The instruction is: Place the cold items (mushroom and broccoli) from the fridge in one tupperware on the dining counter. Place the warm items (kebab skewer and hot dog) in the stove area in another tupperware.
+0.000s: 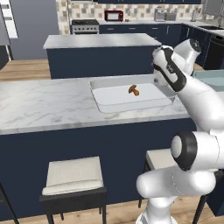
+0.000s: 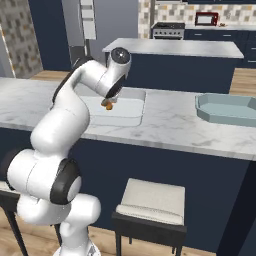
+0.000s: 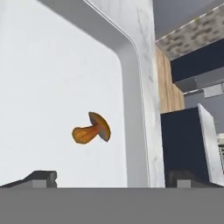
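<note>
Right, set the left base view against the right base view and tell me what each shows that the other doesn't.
Left base view alone: the mushroom in full, lying in the white tupperware.

Right base view alone: the second, blue-grey tupperware mostly in view further along the dining counter, where the left view catches just its edge.

Both: the white tupperware, the mushroom in it, the marble counter, the island, the stove and red microwave behind.
</note>
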Tool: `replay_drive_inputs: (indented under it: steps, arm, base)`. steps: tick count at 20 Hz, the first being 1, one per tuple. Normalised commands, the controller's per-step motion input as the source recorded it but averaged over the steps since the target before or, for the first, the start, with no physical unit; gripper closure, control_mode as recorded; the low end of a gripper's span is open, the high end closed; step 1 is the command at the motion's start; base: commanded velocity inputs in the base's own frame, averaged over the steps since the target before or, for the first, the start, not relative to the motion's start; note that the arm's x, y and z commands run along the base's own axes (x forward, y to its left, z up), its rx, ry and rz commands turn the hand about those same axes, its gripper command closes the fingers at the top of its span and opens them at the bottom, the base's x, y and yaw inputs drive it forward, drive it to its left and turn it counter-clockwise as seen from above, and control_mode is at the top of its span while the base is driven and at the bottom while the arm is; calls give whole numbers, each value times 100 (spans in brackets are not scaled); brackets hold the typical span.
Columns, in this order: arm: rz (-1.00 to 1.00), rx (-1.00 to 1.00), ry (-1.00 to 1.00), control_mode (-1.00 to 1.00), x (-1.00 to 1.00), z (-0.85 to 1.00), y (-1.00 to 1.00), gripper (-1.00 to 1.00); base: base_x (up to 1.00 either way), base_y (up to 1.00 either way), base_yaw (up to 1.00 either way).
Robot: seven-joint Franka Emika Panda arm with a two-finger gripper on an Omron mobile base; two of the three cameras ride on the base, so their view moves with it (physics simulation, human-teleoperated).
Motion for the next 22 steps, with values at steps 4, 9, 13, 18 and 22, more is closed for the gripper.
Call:
replay_drive_inputs:
  steps: [4,9,13,18,22]
  arm:
    - [0,7,-39,-100,-100,16,-74,-100]
    - [0,-22,-35,-100,-100,-14,-6,-100]
    - [0,-59,-26,-100,-100,-78,50,-100]
    - [3,-95,4,-100,-95,-54,99,-100]
    - [16,-91,33,-100,-77,-2,78,-100]
  base:
    - [0,0,0]
    - [0,0,0]
    - [0,0,0]
    - [0,0,0]
    - [0,0,0]
